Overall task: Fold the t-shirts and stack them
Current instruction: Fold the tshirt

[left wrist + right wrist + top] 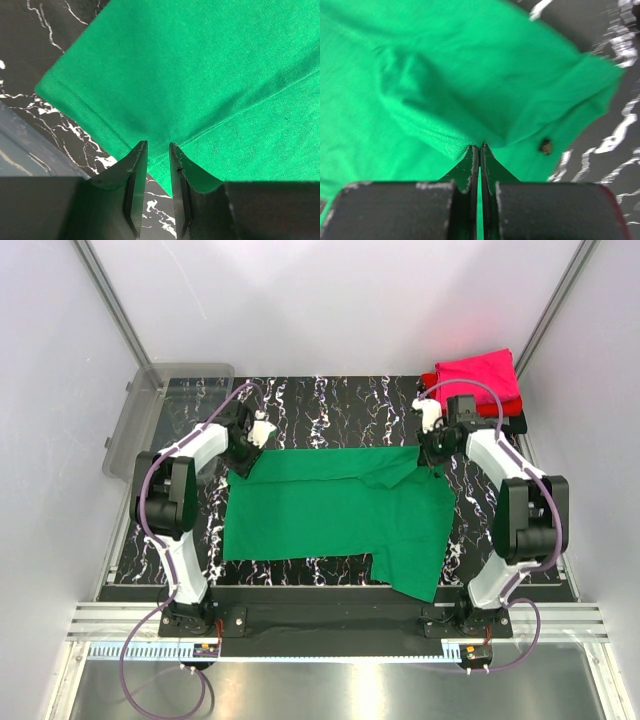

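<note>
From above, the green t-shirt (330, 510) lies spread across the middle of the dark marbled tabletop (330, 405), its far side already folded over in a long strip, with one sleeve trailing toward the near edge and a loose flap turned over at its far right. The left claw (248, 453) sits at the shirt's far left corner and the right claw (432, 447) at its far right corner. Taking both ends of one edge this way probably lets that edge be drawn over in one even fold. At the far right corner a magenta-pink t-shirt (480, 375) rests folded on a red t-shirt (508, 405) and a black t-shirt (517, 423), likely where the green one will go. A clear grey bin (150, 405) stands off the left edge. In the left wrist view the jaws stand a little apart with the hemmed cloth lying flat beneath their tips. Creases run in toward that spot, but I judge it is not yet grasping the shirt. In the right wrist view the jaws are clenched almost flat together, with a thin sliver of green caught between them and bunched fabric puckering just ahead, so it has the shirt firmly.
</note>
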`<state>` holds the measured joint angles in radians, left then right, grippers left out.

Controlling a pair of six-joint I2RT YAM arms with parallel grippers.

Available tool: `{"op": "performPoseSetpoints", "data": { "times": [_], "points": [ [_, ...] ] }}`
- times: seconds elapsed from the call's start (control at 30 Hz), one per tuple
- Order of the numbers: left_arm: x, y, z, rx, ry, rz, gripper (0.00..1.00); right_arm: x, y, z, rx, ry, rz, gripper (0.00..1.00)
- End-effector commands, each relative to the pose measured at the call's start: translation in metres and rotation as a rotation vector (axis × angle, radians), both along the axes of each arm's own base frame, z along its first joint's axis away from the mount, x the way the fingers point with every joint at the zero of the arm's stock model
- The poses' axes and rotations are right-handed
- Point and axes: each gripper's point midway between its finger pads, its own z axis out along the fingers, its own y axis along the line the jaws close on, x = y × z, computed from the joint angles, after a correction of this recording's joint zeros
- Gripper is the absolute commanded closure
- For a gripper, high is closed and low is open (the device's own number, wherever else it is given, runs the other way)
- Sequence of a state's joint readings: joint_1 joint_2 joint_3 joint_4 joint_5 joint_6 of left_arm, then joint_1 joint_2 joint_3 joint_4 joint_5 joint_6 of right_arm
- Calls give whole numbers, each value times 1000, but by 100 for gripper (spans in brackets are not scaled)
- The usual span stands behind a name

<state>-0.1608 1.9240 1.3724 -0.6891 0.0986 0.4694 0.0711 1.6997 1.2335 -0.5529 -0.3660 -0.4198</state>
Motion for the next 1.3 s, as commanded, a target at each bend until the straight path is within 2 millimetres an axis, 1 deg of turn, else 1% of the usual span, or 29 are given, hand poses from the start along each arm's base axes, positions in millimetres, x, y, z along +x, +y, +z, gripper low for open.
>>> {"op": "performPoseSetpoints", "data": {
  "times": [0.0, 0.03, 0.07, 0.1, 0.13, 0.17, 0.2, 0.23, 0.27, 0.3, 0.33, 0.37, 0.4, 0.43, 0.47, 0.5, 0.53, 0.57, 0.6, 0.67, 0.8, 0.9, 1.17, 1.2, 1.27],
  "points": [
    [3, -1, 1, -7, -7, 12, 72, 50, -10, 22, -19, -123, -58, 100],
    [3, -2, 1, -11, -7, 14, 72, 58, -11, 24, -22, -137, -72, 98],
    [2, -2, 1, -14, -6, 19, 72, 66, -8, 29, -13, -158, -73, 71],
    [2, -3, 2, -18, -5, 18, 72, 77, -6, 40, 5, -180, -77, 56],
    [1, -3, 3, -20, -9, 19, 72, 77, -2, 48, 17, -186, -70, 44],
    [0, -4, 4, -20, -10, 18, 72, 71, 1, 51, 20, -168, -63, 36],
    [0, -4, 7, -22, -17, 16, 72, 62, 4, 63, 11, -193, -35, 34],
    [0, -5, 9, -25, -23, 15, 72, 54, 5, 66, -16, -206, -21, 34],
    [0, -6, 11, -25, -25, 17, 72, 43, 14, 69, -43, -228, 44, 34],
    [1, -7, 16, -32, -37, 20, 72, 21, 18, 65, -49, -227, 91, 37],
    [1, -8, 19, -37, -43, 25, 72, 8, 26, 60, -41, -219, 146, 38],
    [1, -10, 24, -44, -56, 23, 72, -15, 36, 49, -43, -202, 234, 44],
    [1, -12, 26, -46, -61, 26, 72, -24, 37, 42, -57, -185, 263, 47],
    [0, -13, 27, -50, -61, 25, 72, -35, 48, 37, -17, -163, 325, 51],
    [-1, -16, 28, -50, -64, 19, 72, -51, 53, 30, -1, -111, 368, 55],
    [-3, -17, 29, -46, -62, 13, 72, -59, 60, 22, 13, -78, 421, 58],
    [-3, -17, 29, -42, -65, 7, 72, -66, 68, 18, 42, -48, 459, 62],
    [-5, -19, 29, -34, -63, 1, 72, -74, 70, 12, 42, -5, 475, 63],
    [-6, -19, 30, -33, -65, -2, 72, -74, 73, 3, 44, 30, 478, 65],
    [-7, -18, 30, -29, -65, 0, 72, -70, 75, -3, 44, 51, 468, 66],
    [-10, -17, 33, -21, -68, -3, 72, -53, 75, -28, 10, 119, 449, 62],
    [-13, -15, 33, -11, -66, -5, 72, -42, 77, -34, 6, 126, 449, 60],
    [-21, -11, 27, 6, -49, -2, 73, -16, 87, -36, 32, 103, 432, 59],
    [-21, -10, 28, 7, -50, -1, 72, -15, 88, -40, 34, 112, 432, 59],
    [-22, -10, 27, 9, -47, -1, 72, -12, 89, -41, 37, 113, 427, 59]
  ]
}}
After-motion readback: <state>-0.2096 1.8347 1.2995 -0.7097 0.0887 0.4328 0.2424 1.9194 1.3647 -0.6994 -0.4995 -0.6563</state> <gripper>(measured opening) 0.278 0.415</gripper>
